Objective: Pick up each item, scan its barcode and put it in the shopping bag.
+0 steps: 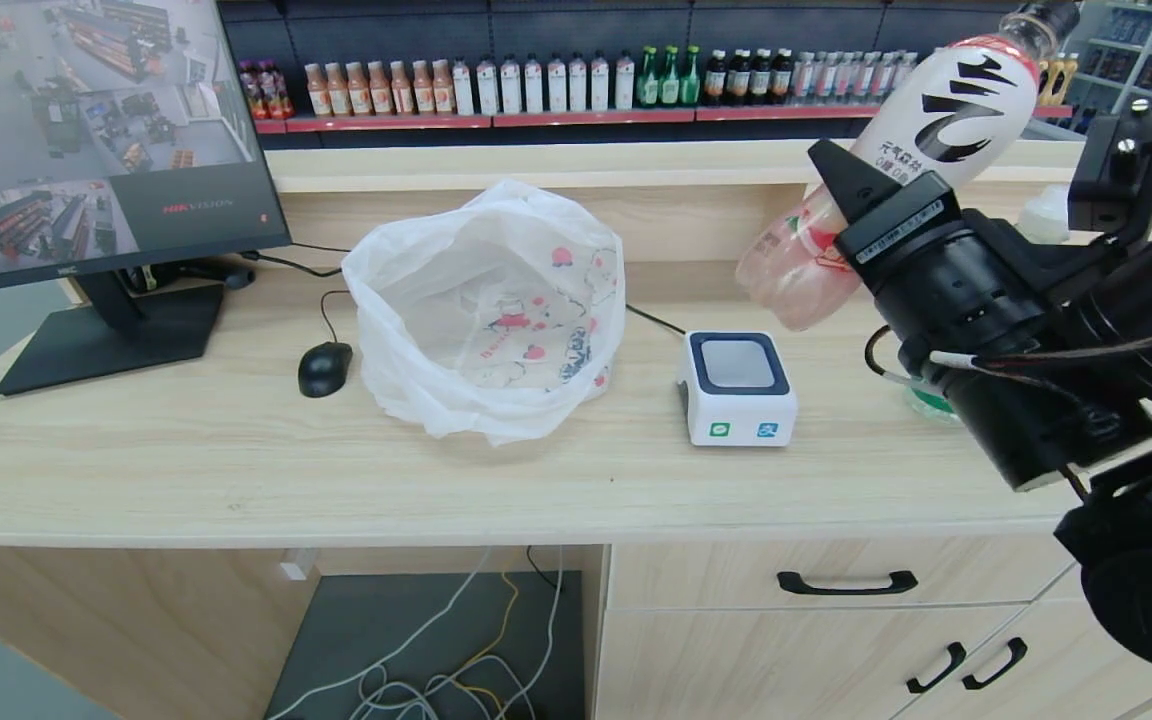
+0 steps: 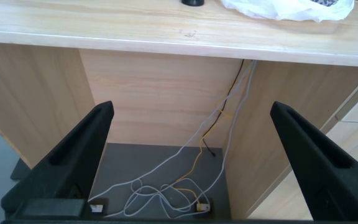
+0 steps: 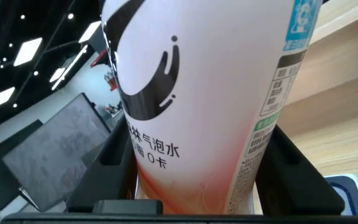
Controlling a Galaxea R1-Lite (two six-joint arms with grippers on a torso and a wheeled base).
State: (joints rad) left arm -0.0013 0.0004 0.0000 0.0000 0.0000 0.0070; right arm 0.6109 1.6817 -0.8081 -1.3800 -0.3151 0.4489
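One pink drink bottle [image 1: 921, 120], clamped in our right gripper [image 1: 841, 215], tilts near the scanner [image 1: 736, 385]; our left gripper [image 2: 191, 118] gapes wide.

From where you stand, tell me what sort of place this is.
Most likely a shop checkout: a shelf of drinks runs behind the counter, a scanner sits beside an open bag, and a monitor shows security-camera feeds. The right gripper holds a bottle.

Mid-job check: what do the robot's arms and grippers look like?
All matte black. The right gripper has wedge-shaped fingers on a thick cylindrical wrist bearing a white printed label, with thin cables running along it. The left gripper shows two matching tapered fingers.
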